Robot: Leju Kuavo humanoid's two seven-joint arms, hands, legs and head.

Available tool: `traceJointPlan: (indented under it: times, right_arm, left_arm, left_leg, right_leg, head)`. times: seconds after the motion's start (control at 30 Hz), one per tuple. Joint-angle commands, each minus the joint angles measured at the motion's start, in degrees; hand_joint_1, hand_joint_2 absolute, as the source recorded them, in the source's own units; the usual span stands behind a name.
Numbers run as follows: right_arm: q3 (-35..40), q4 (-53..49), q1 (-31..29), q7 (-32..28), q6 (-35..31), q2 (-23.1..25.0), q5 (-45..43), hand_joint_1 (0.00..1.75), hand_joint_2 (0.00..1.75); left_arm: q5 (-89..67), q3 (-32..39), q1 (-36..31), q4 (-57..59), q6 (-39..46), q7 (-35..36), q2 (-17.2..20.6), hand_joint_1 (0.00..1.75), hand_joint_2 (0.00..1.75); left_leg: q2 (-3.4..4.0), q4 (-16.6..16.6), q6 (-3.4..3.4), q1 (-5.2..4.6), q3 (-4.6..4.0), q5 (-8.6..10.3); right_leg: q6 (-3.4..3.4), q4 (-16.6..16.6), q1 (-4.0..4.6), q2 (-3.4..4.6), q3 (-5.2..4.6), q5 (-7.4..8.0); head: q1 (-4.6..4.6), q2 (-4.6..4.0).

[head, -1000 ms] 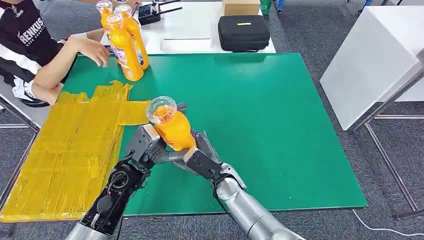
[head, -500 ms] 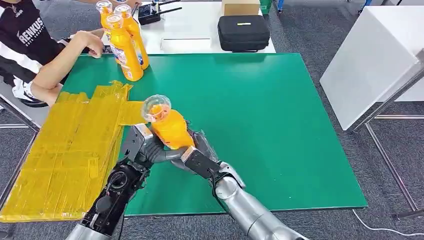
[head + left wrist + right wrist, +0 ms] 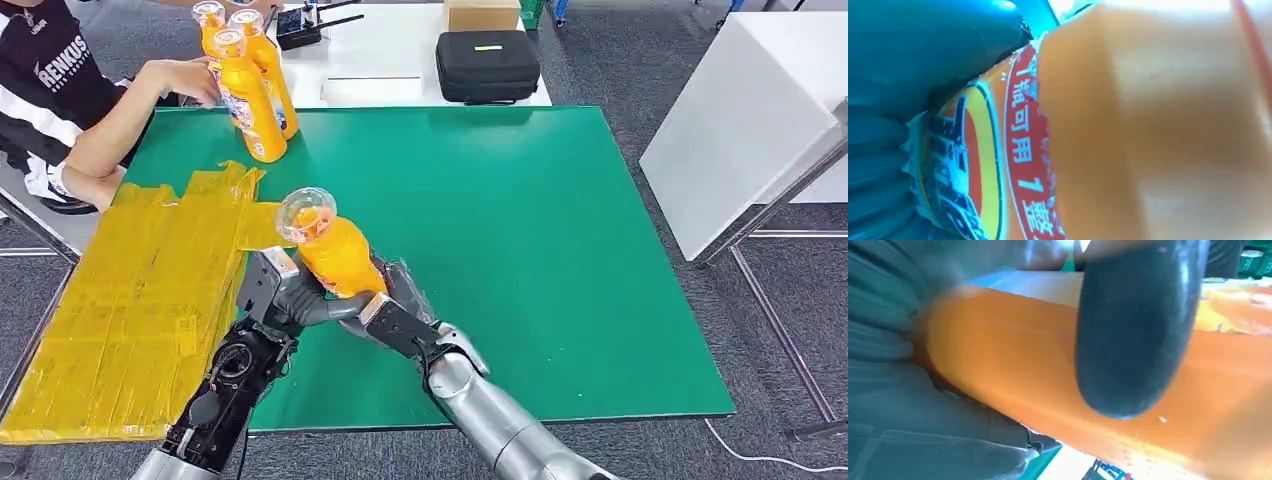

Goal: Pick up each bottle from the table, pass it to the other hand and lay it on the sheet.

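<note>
Glossy plastic against matt green, brushed metal below.

The orange bottle [image 3: 335, 255] is smooth, shiny plastic with a clear glossy cap, and up close its printed paper label [image 3: 983, 165] looks scuffed and flaking at the edges. The left robot hand [image 3: 285, 295] has grey matt plastic covers; the right robot hand [image 3: 395, 310] has the same, with dark rubbery fingers [image 3: 1133, 335], on a silver satin-metal arm. The surface [image 3: 520, 230] is flat matt green. The yellow sheet [image 3: 140, 300] is thin, crinkled, shiny plastic film. A black case [image 3: 487, 65] looks like woven fabric.
</note>
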Motion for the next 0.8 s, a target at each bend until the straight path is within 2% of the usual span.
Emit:
traceJointPlan:
  times: [0.03,0.07,0.1,0.17,0.27,0.3,0.33,0.4,0.5,0.53,0.63,0.73,0.8]
  right_arm:
    - [2.59,0.09,0.34,-0.23,-1.25,-1.81,0.09,1.75,1.75]
    - [2.01,-1.19,0.57,-0.36,-1.86,-2.32,-0.11,0.75,1.75]
    - [0.88,-3.1,0.99,-0.51,-3.16,-3.15,-0.36,0.0,1.75]
    - [-0.78,-8.2,2.45,-0.3,-3.79,-4.7,-1.16,0.0,1.75]
    - [-2.99,-18.05,5.57,1.7,-3.65,-7.17,-1.34,0.0,1.75]
    - [-3.84,-21.48,6.88,2.06,-3.68,-7.75,-1.22,0.0,1.75]
    - [-4.68,-24.11,8.18,2.2,-3.76,-8.52,-1.35,0.0,1.75]
    - [-5.98,-30.46,11.38,3.13,-6.24,-10.79,0.57,0.0,1.75]
    - [-8.66,-33.09,13.63,4.25,-8.94,-12.51,1.7,0.0,1.75]
    - [-10.0,-33.83,14.62,4.86,-9.72,-12.57,2.03,0.0,1.75]
    - [-12.94,-34.87,16.78,6.13,-11.52,-13.26,2.57,0.0,1.75]
    - [-13.33,-34.94,17.05,6.06,-11.5,-13.51,2.68,0.0,1.75]
    - [-15.51,-35.89,18.24,7.93,-11.13,-12.77,0.38,0.0,1.75]
  left_arm:
    - [0.62,-0.46,-3.11,0.24,0.49,-0.04,0.12,1.75,1.75]
    - [0.62,-0.32,-3.09,0.04,0.57,-0.04,0.19,1.75,1.75]
    - [0.44,0.07,-3.16,-0.07,1.13,-0.09,0.26,1.75,1.75]
    - [-0.25,0.86,-3.27,-0.47,2.39,-0.16,0.4,1.75,1.75]
    - [-3.09,2.61,-3.79,-1.69,6.32,-0.45,0.92,1.75,1.75]
    - [-6.5,3.53,-3.54,-2.55,10.25,-0.92,1.3,1.75,1.75]
    - [-11.98,4.19,-3.01,-3.11,16.38,-1.81,1.73,1.75,1.75]
    - [-13.58,7.17,-1.55,-4.79,18.49,-1.46,2.65,1.75,1.75]
    - [-16.64,10.2,-1.36,-4.4,22.14,-2.57,3.97,1.75,1.75]
    - [-19.79,10.67,-1.53,-4.36,25.01,-3.29,4.37,1.75,1.75]
    - [-27.85,10.75,-2.6,-4.04,30.89,-2.88,5.95,1.75,1.75]
    - [-27.88,10.86,-2.9,-4.0,30.84,-2.78,6.05,1.75,1.75]
    - [-49.4,9.36,-5.0,0.46,40.55,6.98,7.92,1.75,1.75]
  left_leg:
    - [-0.12,0.01,-0.1,0.06,0.17,-0.08]
    - [-0.16,0.05,-0.14,0.06,0.3,-0.16]
    - [-0.18,0.08,-0.16,0.06,0.36,-0.21]
    - [-0.18,0.03,-0.09,0.06,0.14,-0.07]
    - [-0.32,0.12,-0.14,0.06,0.32,-0.21]
    - [-0.33,0.16,-0.17,0.08,0.39,-0.27]
    - [-0.21,0.05,-0.09,0.05,0.09,-0.08]
    - [-0.2,0.07,-0.11,0.05,0.21,-0.16]
    - [-0.02,0.06,-0.21,0.03,0.51,-0.35]
    - [-0.15,0.0,-0.14,0.02,0.23,-0.17]
    - [-0.19,0.07,-0.2,0.04,0.46,-0.33]
    - [-0.15,0.0,-0.12,0.02,0.13,-0.12]
    - [-0.18,0.09,-0.18,0.03,0.35,-0.27]
  right_leg:
    - [-0.08,0.0,0.08,-0.21,0.22,-0.11]
    - [-0.12,0.05,0.09,-0.28,0.35,-0.21]
    - [-0.13,0.08,0.09,-0.32,0.41,-0.26]
    - [-0.07,0.01,0.08,-0.26,0.2,-0.12]
    - [-0.12,0.11,0.09,-0.46,0.41,-0.3]
    - [-0.14,0.16,0.11,-0.49,0.49,-0.36]
    - [-0.08,0.04,0.07,-0.3,0.16,-0.13]
    - [-0.1,0.07,0.08,-0.3,0.29,-0.2]
    - [-0.16,0.09,0.07,-0.16,0.53,-0.32]
    - [-0.09,0.01,0.06,-0.24,0.29,-0.16]
    - [-0.15,0.09,0.09,-0.31,0.52,-0.36]
    - [-0.07,0.01,0.04,-0.2,0.18,-0.14]
    - [-0.13,0.1,0.07,-0.29,0.41,-0.3]
  head:
    - [0.02,0.0]
    - [0.02,0.0]
    - [0.0,0.0]
    - [0.0,0.0]
    - [0.04,0.0]
    - [0.0,0.0]
    - [0.02,0.0]
    - [0.07,0.0]
    - [0.0,0.0]
    - [0.04,0.0]
    - [0.02,0.0]
    - [0.02,0.0]
    - [0.02,0.0]
